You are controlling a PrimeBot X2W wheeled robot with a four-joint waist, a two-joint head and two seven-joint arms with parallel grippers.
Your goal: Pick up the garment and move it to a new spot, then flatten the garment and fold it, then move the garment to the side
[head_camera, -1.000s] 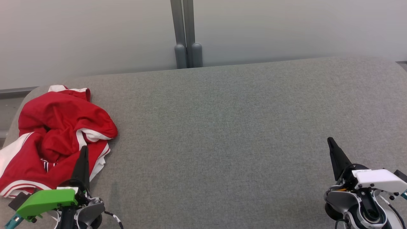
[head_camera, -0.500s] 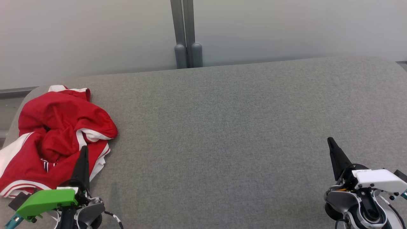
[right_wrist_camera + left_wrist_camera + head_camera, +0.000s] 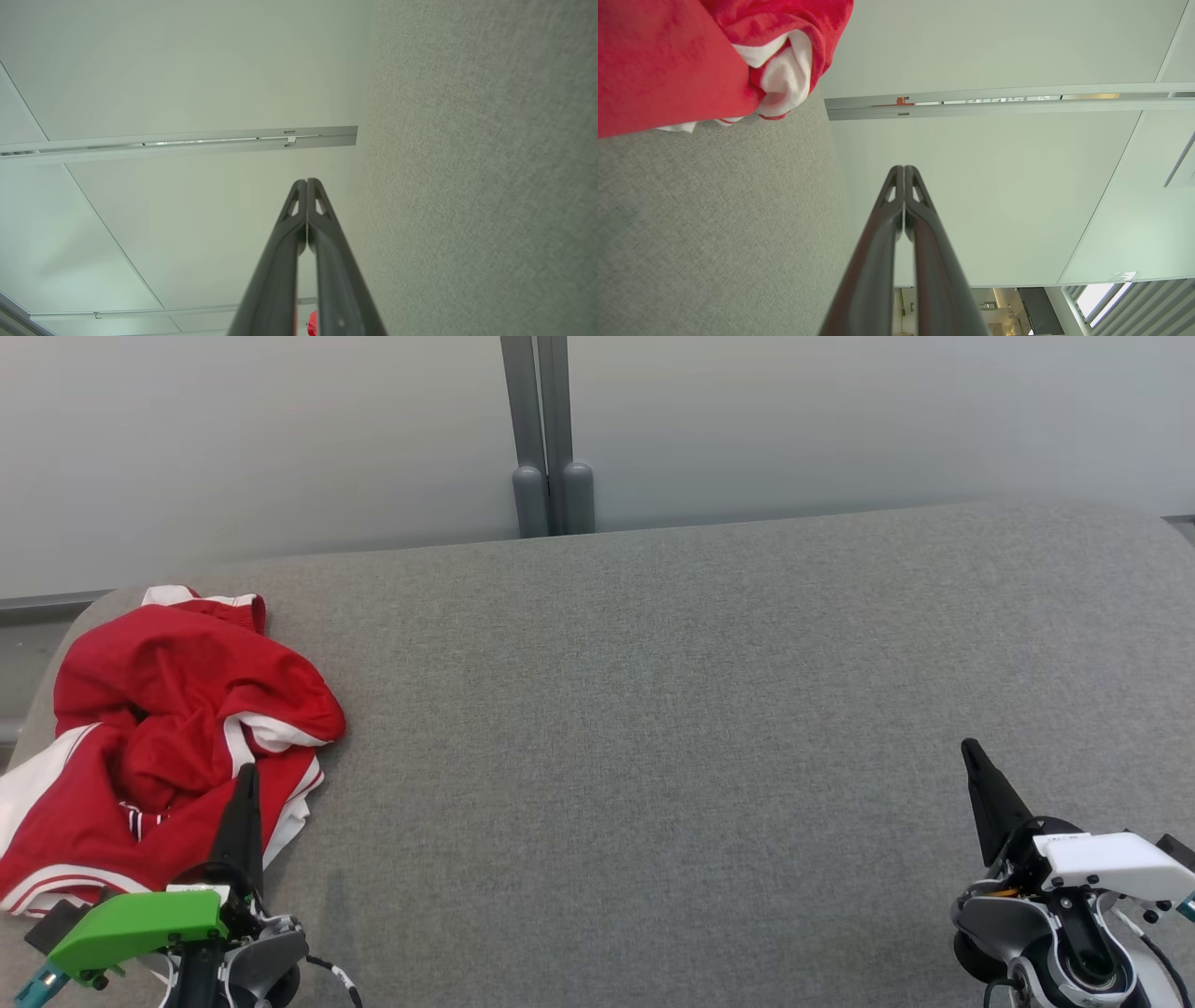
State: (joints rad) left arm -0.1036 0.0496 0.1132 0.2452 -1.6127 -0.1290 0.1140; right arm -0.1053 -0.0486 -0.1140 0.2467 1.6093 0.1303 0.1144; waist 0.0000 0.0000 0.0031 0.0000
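Nothing is seen to have moved since the earlier frames: both tools and the garment are found in the same places. The red garment (image 3: 168, 709), trimmed in white, is left crumpled in a heap at the far left end of the grey fabric-covered worktop (image 3: 653, 709), with some of its cloth spread toward the left edge. The left tool (image 3: 245, 784) is held at the lower left of the head view, its two dark fingers pressed together with nothing between them. From the head its tip is seen against the garment's near right edge. In the left wrist view the cloth is shown in the upper left corner, apart from the fingers, which are pointed toward a pale wall (image 3: 840, 420). The right tool (image 3: 973, 756) is held at the lower right, well apart from the garment, its fingers likewise brought together and empty. A grey post (image 3: 549, 429) is seen against the wall behind the worktop.
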